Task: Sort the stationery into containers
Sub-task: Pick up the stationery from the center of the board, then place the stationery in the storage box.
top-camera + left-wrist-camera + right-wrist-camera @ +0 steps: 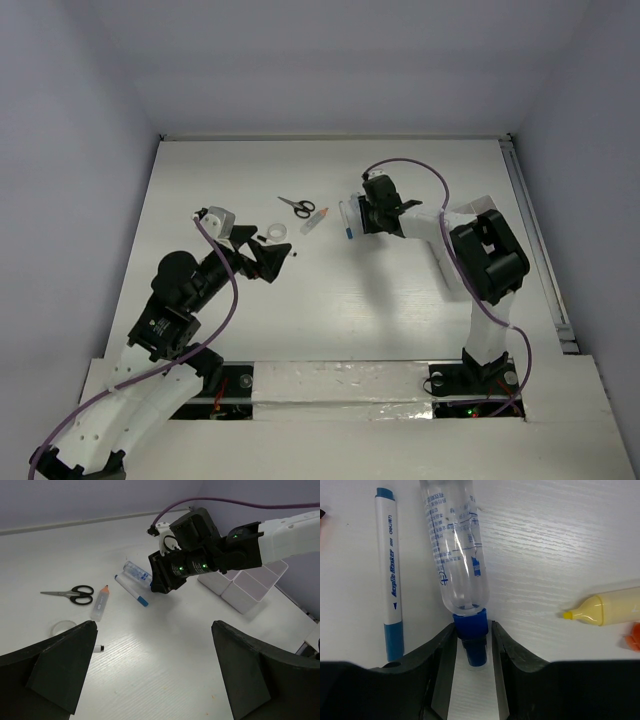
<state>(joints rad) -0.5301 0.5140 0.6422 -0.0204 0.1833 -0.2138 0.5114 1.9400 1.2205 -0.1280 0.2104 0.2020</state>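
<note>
A clear bottle [455, 555] with a blue cap lies on the table, and my right gripper [473, 626] is part open around the cap end. Beside it lies a blue-and-white marker [390, 580]. To the right are a pale yellow tube tip [610, 611] and a bit of orange [634, 636]. Black-handled scissors [75, 594] and a white orange-capped tube [100, 603] lie left of the marker [132, 590]. The white containers [247, 587] sit under the right arm. My left gripper [152, 630] hovers open over bare table, nothing between its fingers.
A roll of clear tape [64, 627] and a small white pen end with a black tip [98, 648] lie close to the left finger. The right arm's purple cable [420, 170] loops above the table. White walls enclose the table on three sides.
</note>
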